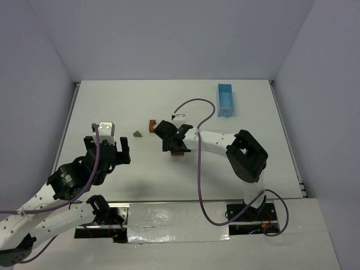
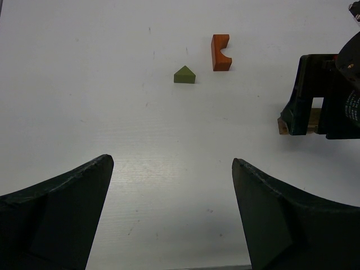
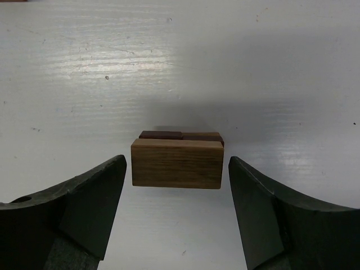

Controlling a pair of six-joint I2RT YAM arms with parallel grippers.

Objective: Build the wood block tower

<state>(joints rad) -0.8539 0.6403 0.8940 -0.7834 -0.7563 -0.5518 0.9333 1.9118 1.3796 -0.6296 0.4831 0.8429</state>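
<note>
Straddling the tan block (image 3: 176, 169), which lies on top of two dark blocks (image 3: 181, 135) at the middle of the tabletop (image 1: 253, 169), the right tool (image 3: 176, 158) gapes empty; it should close squarely on the block's ends without nudging that pair. The left tool (image 2: 171, 159), likewise open and empty, hovers near the left edge, arch (image 2: 220, 52) and triangle (image 2: 184, 75) loose beyond it.

Bright, even overhead lighting. I note a glare band across the white tabletop (image 3: 129, 56) and a soft shadow behind the wooden blocks (image 3: 177, 163); focus is sharp.
</note>
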